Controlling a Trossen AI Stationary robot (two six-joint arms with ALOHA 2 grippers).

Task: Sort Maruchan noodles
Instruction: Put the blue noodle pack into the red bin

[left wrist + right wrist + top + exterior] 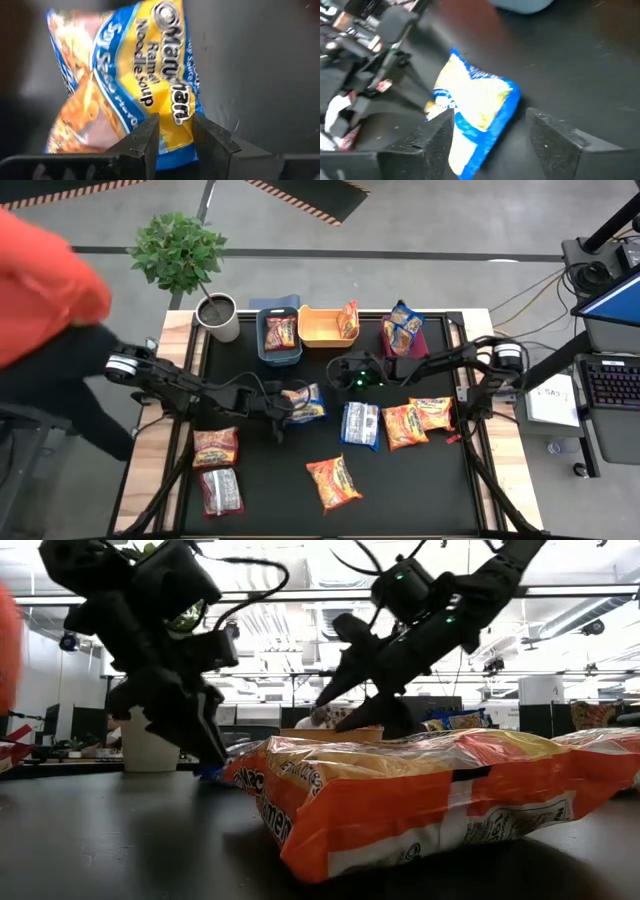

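Lying loose: four orange packets (334,482), one red-and-white packet, one blue packet (361,424).

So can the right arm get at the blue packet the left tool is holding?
Probably yes: the right tool is open with its fingers still short of the blue packet, nothing between. The left tool pinches the packet's other end.

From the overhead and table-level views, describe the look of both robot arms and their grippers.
Both are dark, slender, jointed arms with black cables looped along them. The left arm and right arm each carry a pale cylindrical joint near the base. The right gripper shows small green lights at its wrist; the left gripper has two blocky black fingers.
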